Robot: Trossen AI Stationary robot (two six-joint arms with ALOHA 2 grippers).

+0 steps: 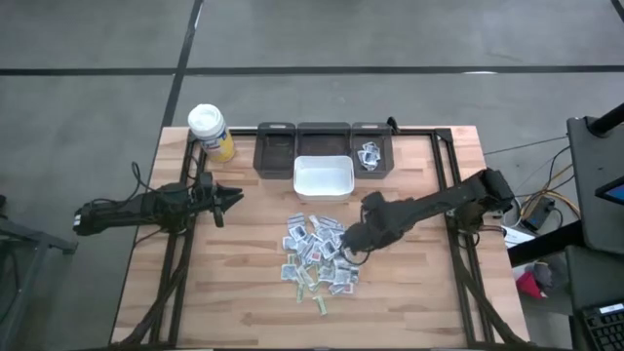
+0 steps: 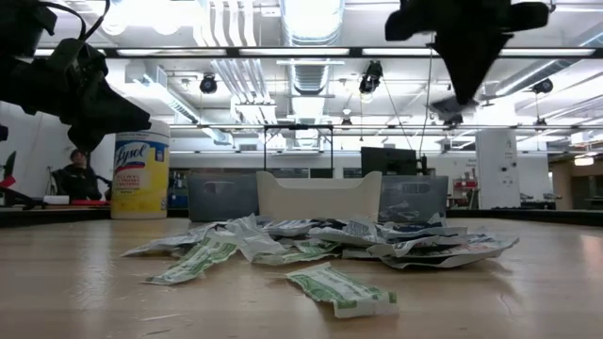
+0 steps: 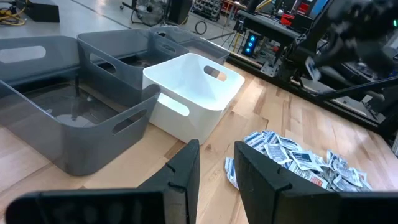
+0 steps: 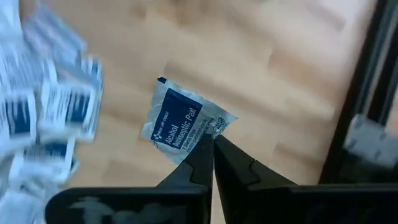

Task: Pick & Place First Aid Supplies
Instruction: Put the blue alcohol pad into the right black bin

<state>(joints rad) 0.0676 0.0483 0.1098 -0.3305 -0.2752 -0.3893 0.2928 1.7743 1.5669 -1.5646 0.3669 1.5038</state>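
Now my right hand point(image 4: 213, 142) pinches an alcohol prep pad packet point(image 4: 181, 122) by its corner, above the surface point(image 1: 409, 302) beside the packet pile point(image 1: 317, 255); my left hand point(image 3: 216, 163) waits, fingers apart.

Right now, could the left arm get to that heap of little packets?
Probably yes. The left end effector waits beside the pile of packets, with only bare table between them. The right end effector, gripping one alcohol pad packet, hangs over the pile's far side.
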